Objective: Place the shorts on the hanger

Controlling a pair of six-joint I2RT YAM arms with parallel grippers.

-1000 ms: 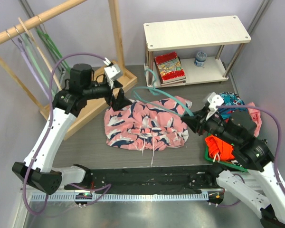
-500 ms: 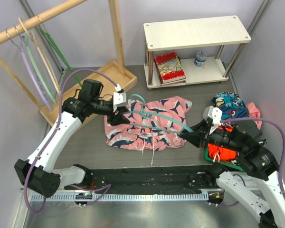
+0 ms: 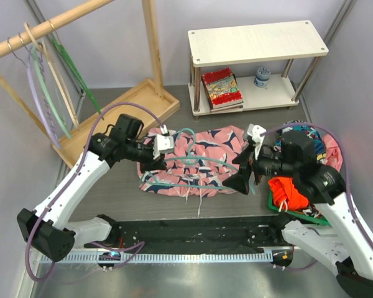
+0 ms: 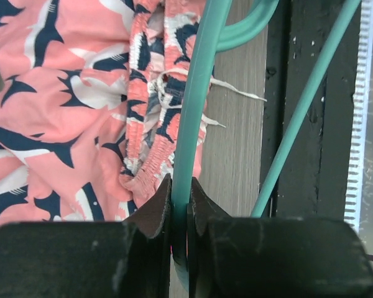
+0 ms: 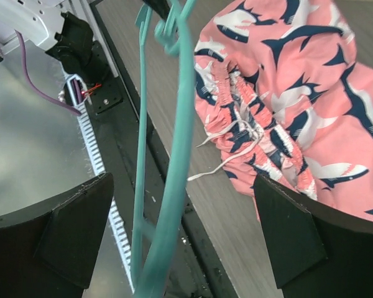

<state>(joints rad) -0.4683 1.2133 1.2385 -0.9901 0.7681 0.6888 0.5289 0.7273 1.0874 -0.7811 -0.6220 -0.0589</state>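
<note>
The pink shorts (image 3: pixel 193 162) with navy and white shapes lie spread on the dark table, their white drawstring toward the near edge. The teal hanger (image 3: pixel 202 160) hangs low across them, hook (image 3: pixel 181 132) toward the back. My left gripper (image 3: pixel 163 162) is shut on one bar of the hanger (image 4: pixel 188 124), the fingers (image 4: pixel 154 208) pinching it just past the shorts' (image 4: pixel 62 105) waistband. My right gripper (image 3: pixel 244 171) stands wide open at the shorts' right edge. In its wrist view the hanger (image 5: pixel 174 180) runs between the spread jaws of the right gripper (image 5: pixel 183 239) without touching them, shorts (image 5: pixel 292 87) beyond.
A green bin (image 3: pixel 275 205) with an orange-red garment (image 3: pixel 286 192) and a turquoise cloth (image 3: pixel 301 133) sits at the right. A white shelf (image 3: pixel 258 40) with a book (image 3: pixel 221 88) stands behind. The wooden rack (image 3: pixel 43 28) with other hangers (image 3: pixel 46 93) is at the left.
My left gripper has closed on the hanger and my right gripper has let go and opened wide. The hanger has dropped lower over the shorts, and the right arm has swung toward the shorts.
</note>
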